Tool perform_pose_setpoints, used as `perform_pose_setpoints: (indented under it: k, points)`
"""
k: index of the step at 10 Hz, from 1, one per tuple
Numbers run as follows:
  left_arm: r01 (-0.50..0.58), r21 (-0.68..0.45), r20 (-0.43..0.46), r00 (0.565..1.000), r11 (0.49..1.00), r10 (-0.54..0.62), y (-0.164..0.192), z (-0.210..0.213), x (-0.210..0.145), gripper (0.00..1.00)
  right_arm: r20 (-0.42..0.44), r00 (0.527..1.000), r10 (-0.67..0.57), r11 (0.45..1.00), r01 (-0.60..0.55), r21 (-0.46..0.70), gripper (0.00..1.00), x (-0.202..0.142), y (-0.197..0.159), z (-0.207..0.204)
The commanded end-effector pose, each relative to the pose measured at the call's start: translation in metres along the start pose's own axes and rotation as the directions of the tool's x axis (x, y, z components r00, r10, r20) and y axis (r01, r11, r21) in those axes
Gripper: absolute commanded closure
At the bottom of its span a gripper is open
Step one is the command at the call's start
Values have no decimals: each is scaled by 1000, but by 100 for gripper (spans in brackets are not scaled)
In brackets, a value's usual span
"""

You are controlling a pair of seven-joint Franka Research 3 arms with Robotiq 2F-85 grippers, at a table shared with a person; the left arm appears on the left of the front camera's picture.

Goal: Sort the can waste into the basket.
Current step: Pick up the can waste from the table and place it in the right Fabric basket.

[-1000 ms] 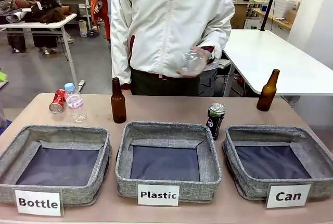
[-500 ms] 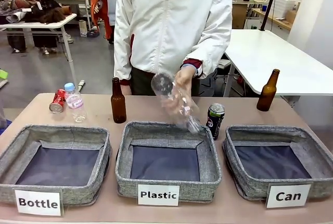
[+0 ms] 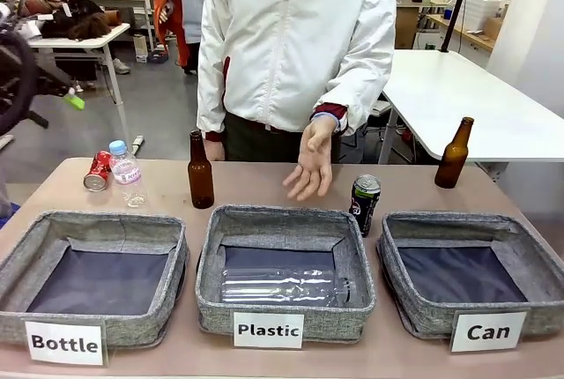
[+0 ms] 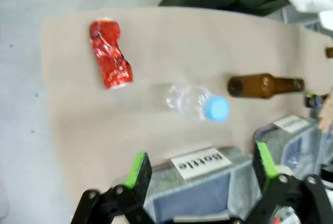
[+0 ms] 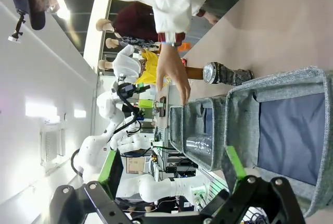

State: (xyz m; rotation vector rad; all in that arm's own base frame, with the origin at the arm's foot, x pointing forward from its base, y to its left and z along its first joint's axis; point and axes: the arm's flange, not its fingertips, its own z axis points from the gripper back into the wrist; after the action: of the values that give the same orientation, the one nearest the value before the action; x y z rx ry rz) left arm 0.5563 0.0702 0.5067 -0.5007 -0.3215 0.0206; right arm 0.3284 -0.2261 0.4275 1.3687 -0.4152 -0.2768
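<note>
No cans sorted yet: crushed red metal can at far left, tall black drink can just left of empty grey fabric "Can" basket. Jaws of left gripper and right gripper released, empty.

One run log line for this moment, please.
left end effector open | right end effector open | red can, black can on table | basket: no cans
</note>
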Motion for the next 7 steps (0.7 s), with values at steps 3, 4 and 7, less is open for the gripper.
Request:
perform_pose_setpoints:
  k: [3, 4, 7]
  points:
    - [-152, 141, -12, 988, 978, 155, 20, -49, 68, 0, -12, 1000, 21, 1000, -21, -2, 0, -1, 1, 2]
    - [-150, 157, 7, 989, 976, 151, 27, -66, 72, 0, -12, 1000, 21, 1000, -21, -2, 0, -1, 1, 2]
    - [-177, 287, 22, 984, 942, 178, 54, -119, 77, 0, -12, 1000, 21, 1000, -21, -2, 0, -1, 1, 2]
